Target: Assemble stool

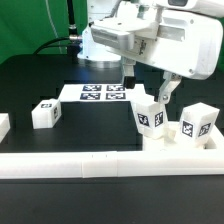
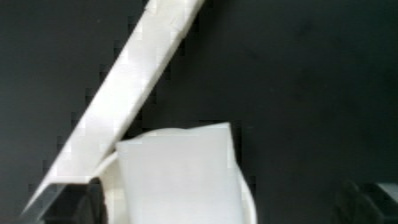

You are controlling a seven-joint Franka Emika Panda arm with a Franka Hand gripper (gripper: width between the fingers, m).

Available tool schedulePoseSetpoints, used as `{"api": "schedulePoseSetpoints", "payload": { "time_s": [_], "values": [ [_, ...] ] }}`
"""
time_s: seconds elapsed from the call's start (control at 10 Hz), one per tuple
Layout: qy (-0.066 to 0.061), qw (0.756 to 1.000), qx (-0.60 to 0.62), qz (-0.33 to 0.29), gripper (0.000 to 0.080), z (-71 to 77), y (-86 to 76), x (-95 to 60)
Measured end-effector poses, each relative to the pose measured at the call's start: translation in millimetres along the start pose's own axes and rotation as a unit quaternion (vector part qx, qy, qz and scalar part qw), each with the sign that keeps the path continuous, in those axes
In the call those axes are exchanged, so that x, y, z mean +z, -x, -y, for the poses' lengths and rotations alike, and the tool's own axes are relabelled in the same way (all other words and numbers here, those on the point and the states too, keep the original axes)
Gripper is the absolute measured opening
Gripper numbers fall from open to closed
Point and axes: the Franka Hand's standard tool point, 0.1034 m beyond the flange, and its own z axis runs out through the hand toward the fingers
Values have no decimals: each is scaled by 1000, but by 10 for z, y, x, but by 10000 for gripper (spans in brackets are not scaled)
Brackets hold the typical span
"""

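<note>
The round white seat lies at the exterior view's right, just behind the long rail. Two white tagged legs stand upright on it, one on the left and one on the right. A third leg lies loose on the black table at the left. My gripper hangs right over the left standing leg. In the wrist view that leg takes up the left part of the space between my fingers. One finger is close beside it and the other stands apart, so the jaws are open around it.
A long white rail runs along the front and shows as a slanted strip in the wrist view. The marker board lies behind the legs. Another white piece sits at the left edge.
</note>
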Motion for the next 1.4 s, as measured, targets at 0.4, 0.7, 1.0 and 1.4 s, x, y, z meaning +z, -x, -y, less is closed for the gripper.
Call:
{"api": "schedulePoseSetpoints", "payload": {
  "time_s": [0.4, 0.7, 1.0, 1.4],
  "values": [
    [-12, 1000, 2, -3, 649, -2, -73, 106],
    [-15, 1000, 3, -3, 531, 5, -69, 122],
    [-16, 1000, 24, -3, 334, 13, -65, 131],
    [-17, 982, 187, -4, 334, 77, 7, 156]
  ]
}}
